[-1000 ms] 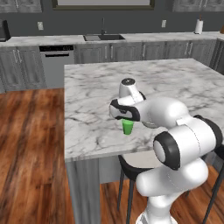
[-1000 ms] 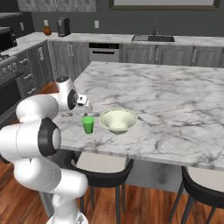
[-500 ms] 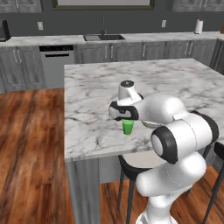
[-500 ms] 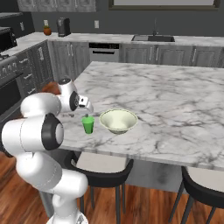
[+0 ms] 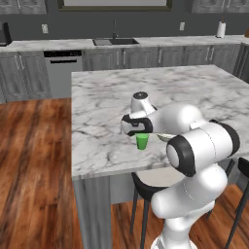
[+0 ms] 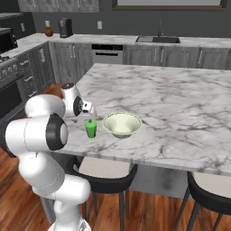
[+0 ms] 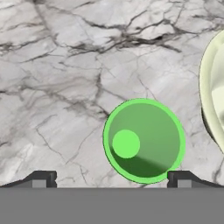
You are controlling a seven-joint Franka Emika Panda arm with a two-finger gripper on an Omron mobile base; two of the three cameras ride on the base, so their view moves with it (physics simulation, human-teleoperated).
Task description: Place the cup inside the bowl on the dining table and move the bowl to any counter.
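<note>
Here the gripper [image 7: 109, 178] is held above and to one side of the cup [image 7: 143, 140], with its jaws spread wide and nothing between them. In the hand view the two fingertips [image 7: 40, 178] are seen at the bottom, the right one overlapping the cup's rim and the left one well clear of it, and the cup's open mouth is viewed from straight above. The cup is upright on the table [image 7: 57, 74].

In the right base view the cup [image 6: 90, 128] is located near the front edge of the table [image 6: 180, 108], toward its left end, just beside the bowl [image 6: 122, 124] and not touching it. The bowl is seated upright on the marble to the right of the cup. The gripper [image 6: 90, 112] is positioned just above the cup's rim; no contact with the cup is seen.

In the left base view the cup [image 5: 142, 141] is seen below the gripper [image 5: 138, 131], and a small part of the bowl [image 5: 166, 137] is visible behind the arm. The table [image 5: 107, 97] carries both items.

A counter [image 6: 113, 39] with a sink [image 6: 158, 39] is set along the far wall, well apart from the table. Two stools [image 6: 106, 173] are placed under the table's near edge.
</note>
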